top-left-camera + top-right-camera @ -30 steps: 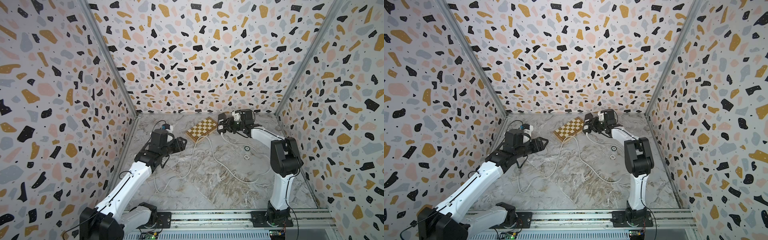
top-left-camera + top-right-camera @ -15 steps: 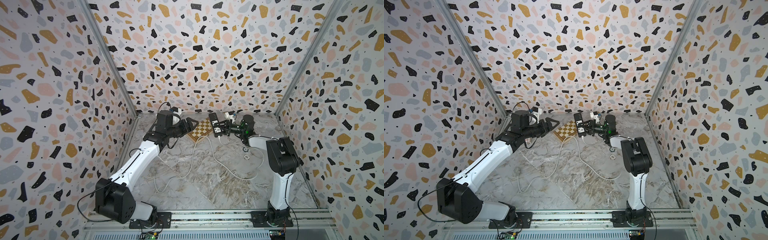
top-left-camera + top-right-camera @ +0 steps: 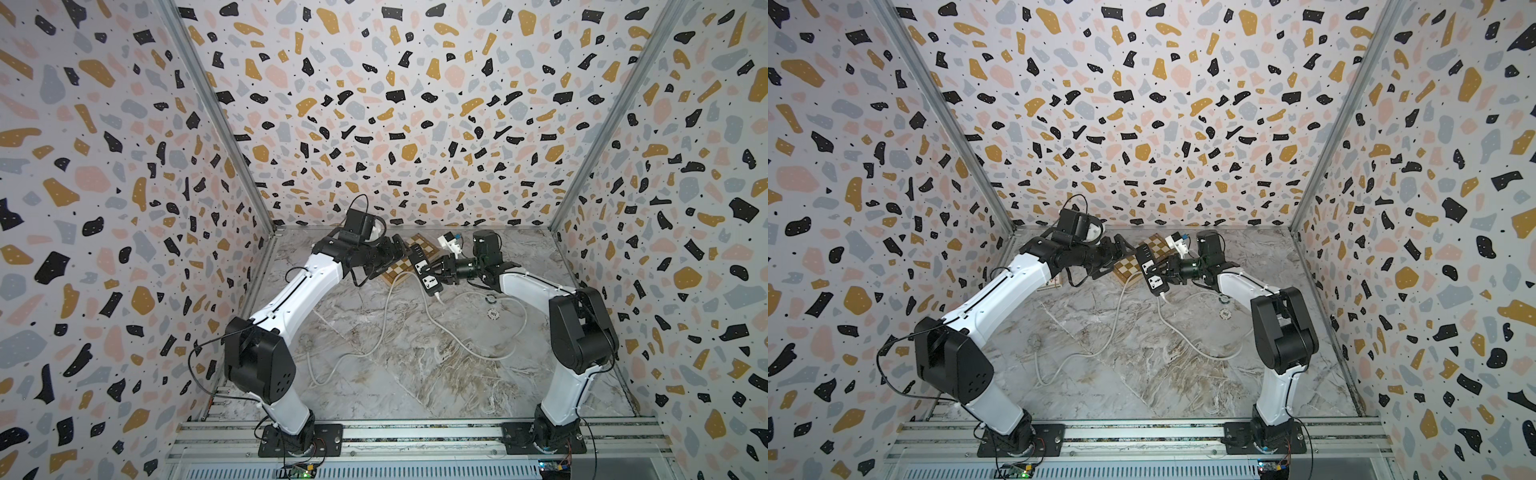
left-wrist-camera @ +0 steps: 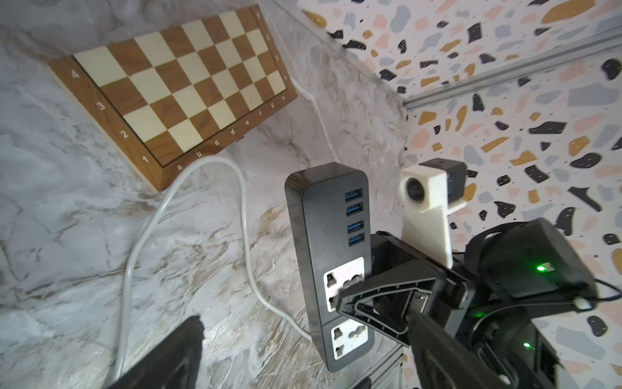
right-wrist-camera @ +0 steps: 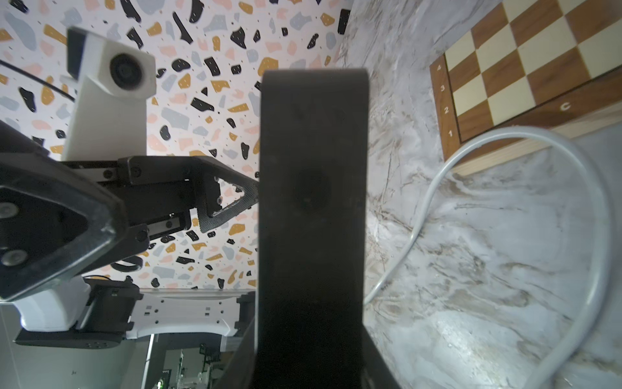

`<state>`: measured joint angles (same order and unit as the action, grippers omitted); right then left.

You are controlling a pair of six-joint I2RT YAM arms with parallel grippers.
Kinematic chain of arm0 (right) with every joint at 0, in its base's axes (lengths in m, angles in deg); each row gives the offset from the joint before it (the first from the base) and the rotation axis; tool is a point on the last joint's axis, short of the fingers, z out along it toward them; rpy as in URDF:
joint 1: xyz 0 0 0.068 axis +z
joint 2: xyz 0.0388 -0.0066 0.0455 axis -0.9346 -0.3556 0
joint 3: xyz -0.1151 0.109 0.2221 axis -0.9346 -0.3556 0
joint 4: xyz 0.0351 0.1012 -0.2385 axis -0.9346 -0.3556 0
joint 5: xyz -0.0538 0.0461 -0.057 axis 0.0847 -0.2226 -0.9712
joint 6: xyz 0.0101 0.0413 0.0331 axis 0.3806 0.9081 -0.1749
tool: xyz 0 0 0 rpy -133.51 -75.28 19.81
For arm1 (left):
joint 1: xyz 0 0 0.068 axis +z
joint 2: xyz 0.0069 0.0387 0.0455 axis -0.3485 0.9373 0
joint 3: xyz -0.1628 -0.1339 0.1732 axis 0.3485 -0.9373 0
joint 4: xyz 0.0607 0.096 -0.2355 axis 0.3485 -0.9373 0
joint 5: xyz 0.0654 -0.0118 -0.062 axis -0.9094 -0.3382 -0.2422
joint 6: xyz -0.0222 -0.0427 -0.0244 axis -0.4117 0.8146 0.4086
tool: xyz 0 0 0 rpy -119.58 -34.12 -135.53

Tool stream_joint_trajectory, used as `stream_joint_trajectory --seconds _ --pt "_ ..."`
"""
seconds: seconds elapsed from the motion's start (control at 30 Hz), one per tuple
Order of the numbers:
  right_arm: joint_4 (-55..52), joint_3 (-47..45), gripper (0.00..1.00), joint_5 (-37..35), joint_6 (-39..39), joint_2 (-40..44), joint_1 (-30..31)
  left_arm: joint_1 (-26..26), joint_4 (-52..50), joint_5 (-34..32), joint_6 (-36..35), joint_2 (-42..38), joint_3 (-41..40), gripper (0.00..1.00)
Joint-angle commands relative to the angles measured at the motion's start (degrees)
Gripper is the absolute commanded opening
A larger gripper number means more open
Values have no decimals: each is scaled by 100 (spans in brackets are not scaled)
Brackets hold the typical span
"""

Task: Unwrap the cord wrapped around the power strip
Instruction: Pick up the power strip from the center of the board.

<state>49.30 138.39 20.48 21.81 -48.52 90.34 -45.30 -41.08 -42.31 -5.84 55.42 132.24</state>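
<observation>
Presently on view, taken from the rail side, with twelve o'clock at the back wall:

1. The power strip [image 3: 424, 268], black. It is lifted clear of the table [image 3: 415, 374] toward twelve o'clock and tilted, with its socket faces toward me.
2. Right hand [image 3: 437, 271], reaching in from three o'clock, clamped across the strip's middle.
3. Left hand [image 3: 390, 259], coming from nine o'clock, fingers spread wide and holding nothing. It sits just beside the strip's upper end; whether it touches, I cannot tell.
4. The cord [image 3: 386, 316], white. It leaves the strip's lower end and lies in loose loops on the table from four round to seven o'clock. No turns show around the strip's body in any view.
5. Chessboard [image 4: 181, 84], flat on the table, behind and below the strip.

Step in hand, as I judge it: the unwinding looks all but finished, and the strip is being brought to the open left hand. The next move calls for closing the left hand on the strip's upper end, then letting go with the right, without dragging the slack back over it.
</observation>
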Motion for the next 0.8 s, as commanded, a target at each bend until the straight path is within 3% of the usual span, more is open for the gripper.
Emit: stream_joint_trajectory --seconds 0.0,0.3,0.7,0.77 --pt "-1099 340 0 -47 -903 294 110 -136 -249 -85 64 144 403 96" --pt "-1931 674 0 -224 -1566 341 376 -216 -531 -244 220 530 515 100" --pt "-2926 1258 0 -556 -2339 208 684 -225 -516 -214 586 781 489 75" --pt "-2955 1297 0 -584 -2336 176 703 -225 -469 -200 621 784 458 66"
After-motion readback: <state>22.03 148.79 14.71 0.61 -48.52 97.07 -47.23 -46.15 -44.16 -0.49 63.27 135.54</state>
